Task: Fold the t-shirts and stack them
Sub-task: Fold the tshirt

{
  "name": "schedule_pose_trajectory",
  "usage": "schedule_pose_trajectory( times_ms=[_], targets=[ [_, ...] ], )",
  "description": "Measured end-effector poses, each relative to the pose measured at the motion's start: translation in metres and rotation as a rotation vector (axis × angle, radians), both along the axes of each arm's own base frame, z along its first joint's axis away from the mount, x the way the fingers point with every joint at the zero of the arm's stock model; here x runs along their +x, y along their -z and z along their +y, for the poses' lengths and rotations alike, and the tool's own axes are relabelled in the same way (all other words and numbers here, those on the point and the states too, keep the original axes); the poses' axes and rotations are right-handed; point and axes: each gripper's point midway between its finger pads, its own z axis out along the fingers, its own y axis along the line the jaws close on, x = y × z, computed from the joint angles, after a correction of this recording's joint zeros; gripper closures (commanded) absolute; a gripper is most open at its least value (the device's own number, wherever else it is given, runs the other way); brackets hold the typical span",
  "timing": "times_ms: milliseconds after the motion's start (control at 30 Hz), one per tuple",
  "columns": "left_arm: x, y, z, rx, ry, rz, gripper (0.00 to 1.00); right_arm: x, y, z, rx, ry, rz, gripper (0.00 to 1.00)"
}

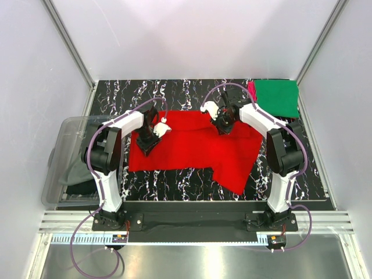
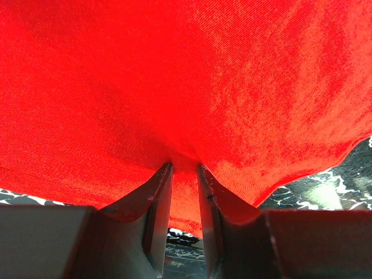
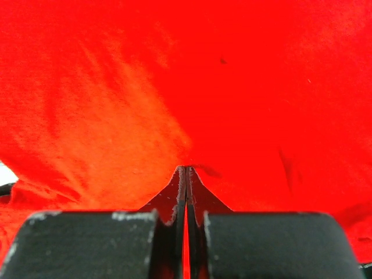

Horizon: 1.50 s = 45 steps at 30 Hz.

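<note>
The bright red t-shirt [image 1: 192, 148] lies spread on the black marbled table, one corner hanging toward the front right. My left gripper [image 1: 146, 144] is at its left part. In the left wrist view the gripper [image 2: 185, 167] is slightly open over the red cloth [image 2: 186, 87]. My right gripper [image 1: 222, 127] is at the shirt's right part. In the right wrist view it [image 3: 186, 168] is pinched tight on the red cloth [image 3: 174, 75]. The green t-shirt [image 1: 278, 97] lies folded square at the far right corner, with a pink t-shirt's edge [image 1: 251, 89] showing under it.
A clear plastic bin [image 1: 65, 131] holding dark grey cloth stands off the table's left edge. White walls and metal posts enclose the table [image 1: 180, 93]. The arm bases sit at the near edge.
</note>
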Motion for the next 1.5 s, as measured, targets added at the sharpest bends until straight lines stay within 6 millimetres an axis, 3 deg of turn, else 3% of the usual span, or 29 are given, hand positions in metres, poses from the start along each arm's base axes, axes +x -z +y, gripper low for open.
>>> schedule_pose_trajectory(
  times_ms=[600,667,733,767,900,1000,1067,1167,1233,1300,1433,1500],
  targets=[
    [0.001,0.0,0.0,0.0,0.0,-0.002,0.71,-0.015,-0.004,0.008,0.012,-0.012,0.076,0.97],
    [0.002,-0.001,-0.001,-0.002,0.0,-0.006,0.71,-0.017,-0.006,0.011,0.023,-0.009,0.099,0.9],
    [0.006,-0.005,-0.002,-0.005,0.001,-0.017,0.71,-0.018,-0.013,0.014,0.037,-0.001,0.119,0.7],
    [0.01,-0.008,-0.003,-0.008,0.001,-0.026,0.71,-0.018,-0.017,0.016,0.046,0.002,0.126,0.67],
    [0.037,-0.033,-0.011,-0.03,0.009,-0.104,0.69,-0.013,-0.038,0.024,0.088,0.023,0.127,0.63],
    [0.066,-0.06,-0.016,-0.054,0.011,-0.192,0.67,0.002,-0.061,0.028,0.138,0.073,0.097,0.62],
    [0.092,-0.077,-0.019,-0.072,0.005,-0.263,0.67,0.022,-0.079,0.027,0.182,0.124,0.059,0.62],
    [0.131,-0.087,-0.018,-0.084,-0.031,-0.316,0.68,0.061,-0.092,0.006,0.227,0.231,0.012,0.63],
    [0.15,-0.079,-0.013,-0.084,-0.064,-0.324,0.68,0.084,-0.084,-0.016,0.235,0.305,0.007,0.63],
    [0.157,-0.061,-0.006,-0.074,-0.095,-0.291,0.69,0.1,-0.065,-0.039,0.226,0.372,0.026,0.64],
    [0.151,-0.022,0.012,-0.034,-0.143,-0.19,0.7,0.116,-0.006,-0.089,0.17,0.504,0.108,0.64],
    [0.149,-0.008,0.016,-0.02,-0.152,-0.154,0.71,0.116,0.017,-0.104,0.142,0.537,0.145,0.64]
  ],
)
